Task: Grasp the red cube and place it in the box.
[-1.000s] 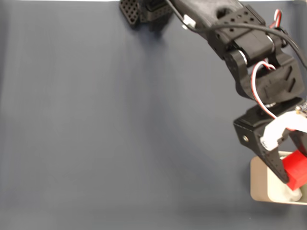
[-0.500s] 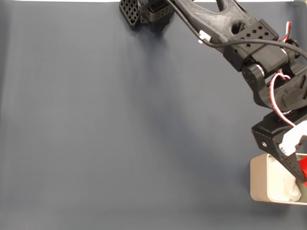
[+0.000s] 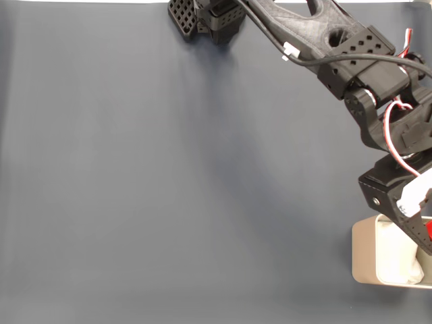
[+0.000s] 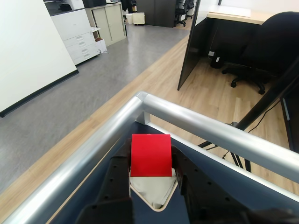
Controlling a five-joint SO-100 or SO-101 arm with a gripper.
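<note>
- red cube, pinched between the gripper jaws in the wrist view, hangs directly over the box, whose white padding shows just beneath it.
- gripper is clamped on the cube, apparently held aloft so a release would drop it onto the padding rather than the rim.
- in the fixed view only a red sliver of the cube shows at the right edge, above the tan-walled box.
- black arm stretches from its base at top across the dark table mat.
- beyond, a metal table rail, then an office chair and cabinets on the office floor.
</note>
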